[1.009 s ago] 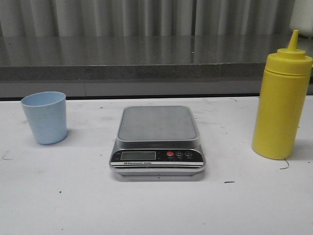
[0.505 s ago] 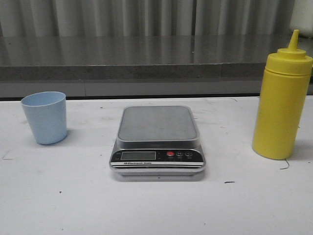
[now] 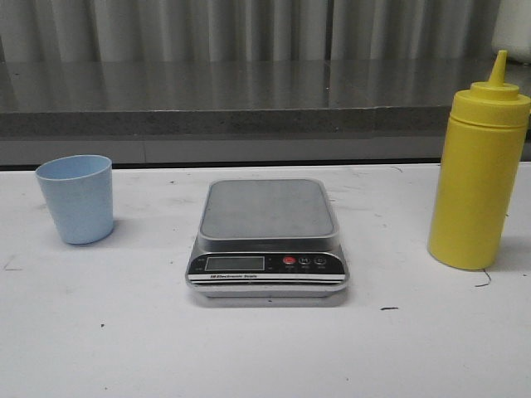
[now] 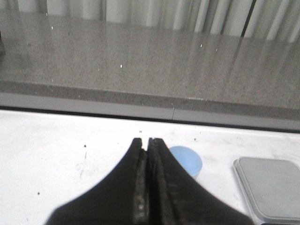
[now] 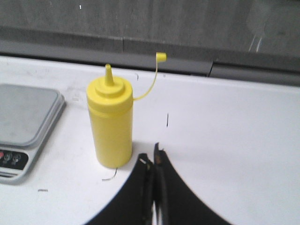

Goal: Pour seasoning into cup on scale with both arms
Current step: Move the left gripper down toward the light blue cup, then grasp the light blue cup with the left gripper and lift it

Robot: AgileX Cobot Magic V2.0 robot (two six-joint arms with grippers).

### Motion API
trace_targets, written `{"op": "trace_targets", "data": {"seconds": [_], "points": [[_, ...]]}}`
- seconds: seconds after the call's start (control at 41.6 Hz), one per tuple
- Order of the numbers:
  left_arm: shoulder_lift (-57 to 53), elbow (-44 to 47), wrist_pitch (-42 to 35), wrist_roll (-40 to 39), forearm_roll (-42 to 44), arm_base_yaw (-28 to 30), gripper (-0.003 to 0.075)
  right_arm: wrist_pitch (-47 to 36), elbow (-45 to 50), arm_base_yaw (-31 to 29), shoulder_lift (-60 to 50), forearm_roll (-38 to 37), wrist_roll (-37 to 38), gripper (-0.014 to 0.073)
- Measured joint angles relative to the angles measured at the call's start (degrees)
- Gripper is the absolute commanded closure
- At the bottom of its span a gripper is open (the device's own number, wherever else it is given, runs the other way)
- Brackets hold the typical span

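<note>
Your cup [image 3: 75,199] stands near the table's left edge, scale [image 3: 267,235] centered, seasoning [image 3: 479,174] by the right edge; both grippers' [image 4: 147,142] [image 5: 151,154] fingers are pressed together, empty.

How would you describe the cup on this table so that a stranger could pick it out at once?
Start at the silver scale in the middle of the white table. Look to its left, where the cup stands alone and upright. It is small, pale blue and handleless, unlike the tall yellow bottle on the right.
</note>
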Motion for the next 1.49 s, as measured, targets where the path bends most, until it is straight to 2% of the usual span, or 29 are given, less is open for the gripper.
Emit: {"op": "trace_targets", "data": {"seconds": [0.384, 0.481, 0.529, 0.601, 0.697, 0.769, 0.841, 0.985, 1.081, 1.25, 1.49], "points": [[8.26, 0.00, 2.88, 0.00, 0.00, 0.00, 0.0739, 3.34, 0.00, 0.00, 9.87, -0.31, 0.00, 0.0705], [9.76, 0.00, 3.13, 0.00, 0.00, 0.00, 0.0713, 3.37, 0.00, 0.00, 10.38, -0.31, 0.00, 0.0624], [10.40, 0.00, 3.28, 0.00, 0.00, 0.00, 0.0673, 3.47, 0.00, 0.00, 10.46, -0.41, 0.00, 0.0557], [11.15, 0.00, 3.37, 0.00, 0.00, 0.00, 0.0568, 3.47, 0.00, 0.00, 10.46, -0.40, 0.00, 0.0414], [11.93, 0.00, 3.37, 0.00, 0.00, -0.11, 0.0375, 3.47, 0.00, 0.00, 10.46, -0.43, 0.00, 0.0246], [12.54, 0.00, 3.23, 0.00, 0.00, -1.22, 0.0255, 3.47, 0.00, 0.00, 10.46, -0.43, 0.00, 0.0188], [13.54, -0.12, 2.91, 0.00, 0.00, -2.98, 0.0193, 3.47, 0.00, 0.00, 10.46, -0.53, -0.10, 0.0186], [18.20, -2.86, 3.43, 0.00, 0.43, -7.02, 0.0185, 3.47, 0.00, 0.00, 10.46, -0.53, -0.10, 0.0188], [23.74, -6.82, 6.68, 0.00, 0.67, -8.62, 0.0185, 3.47, 0.00, 0.00, 10.46, -0.53, -0.10, 0.0188], [34.99, -13.58, 11.14, 0.00, 0.90, -8.89, 0.0185, 3.47, 0.00, 0.00, 10.46, -0.53, -0.10, 0.0188], [50.15, -22.01, 12.39, 0.00, 1.80, -8.89, 0.0185, 3.47, 0.00, 0.00, 10.46, -0.53, -0.10, 0.0188]]}}
